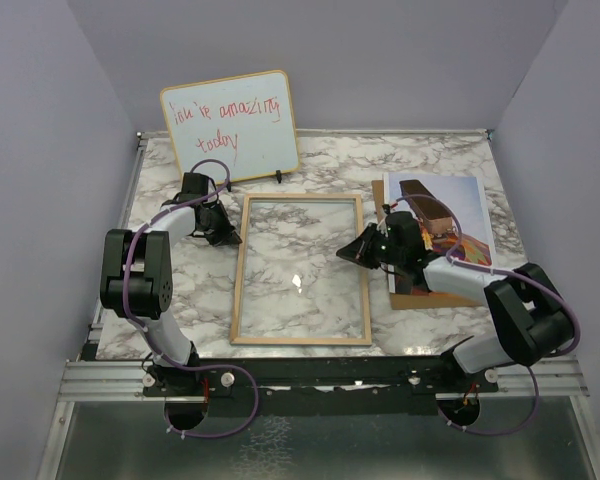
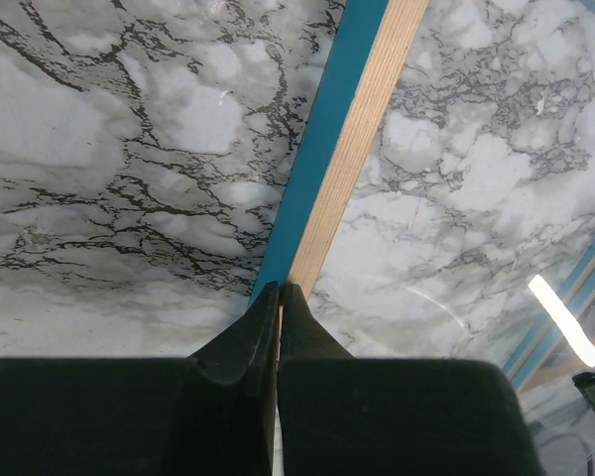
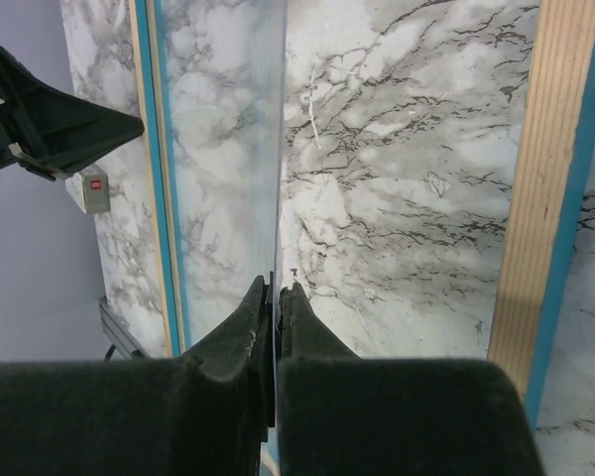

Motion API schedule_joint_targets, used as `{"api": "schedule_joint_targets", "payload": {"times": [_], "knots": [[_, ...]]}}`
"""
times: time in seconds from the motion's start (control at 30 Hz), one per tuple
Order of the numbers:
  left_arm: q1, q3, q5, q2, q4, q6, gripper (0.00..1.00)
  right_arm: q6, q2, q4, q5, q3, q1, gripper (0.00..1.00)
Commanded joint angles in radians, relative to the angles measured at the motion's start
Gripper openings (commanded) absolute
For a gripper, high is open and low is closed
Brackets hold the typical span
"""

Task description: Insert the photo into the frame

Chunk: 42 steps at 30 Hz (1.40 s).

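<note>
The frame (image 1: pixel 300 341) lies in the middle of the marble table, light wood face up, with its clear pane (image 1: pixel 300 260) in it. My left gripper (image 1: pixel 230 237) is at its upper left rail. In the left wrist view the gripper (image 2: pixel 279 288) is closed, and the wood and blue rail (image 2: pixel 352 139) runs out from between the tips. My right gripper (image 1: pixel 348 252) is at the right rail. In its wrist view the gripper (image 3: pixel 279 290) pinches a thin clear edge, with a frame rail (image 3: pixel 555 178) to the right. The photo (image 1: pixel 458 205) lies at the right, partly under my right arm.
A whiteboard (image 1: pixel 230 125) with red handwriting leans against the back wall, just behind the frame. A brown backing board (image 1: pixel 405 290) lies under the photo. Purple walls close in the left, right and back sides of the table.
</note>
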Motion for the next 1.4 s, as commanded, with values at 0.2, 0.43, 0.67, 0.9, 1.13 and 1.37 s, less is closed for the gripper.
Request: {"api": "schedule_joint_targets", "payload": {"times": [0.2, 0.43, 0.67, 0.9, 1.13, 1.37], "knots": [[-0.018, -0.043, 0.002, 0.089, -0.023, 0.028, 0.04, 0.005, 0.068, 0.08, -0.076, 0.015, 0.012, 0.01], [-0.022, -0.05, 0.007, 0.09, -0.017, 0.026, 0.07, 0.02, 0.076, 0.069, -0.074, 0.016, 0.012, 0.05], [-0.024, -0.047, -0.005, 0.087, -0.016, 0.022, 0.07, 0.013, 0.081, -0.142, 0.014, 0.095, 0.013, 0.11], [-0.024, -0.043, -0.01, 0.084, -0.016, 0.019, 0.08, -0.006, 0.101, -0.327, 0.103, 0.177, 0.023, 0.18], [-0.024, -0.043, -0.011, 0.084, -0.016, 0.02, 0.08, 0.006, 0.115, -0.429, 0.183, 0.23, 0.049, 0.33], [-0.024, -0.04, -0.011, 0.088, -0.016, 0.016, 0.08, 0.059, 0.083, -0.453, 0.276, 0.239, 0.078, 0.52]]}}
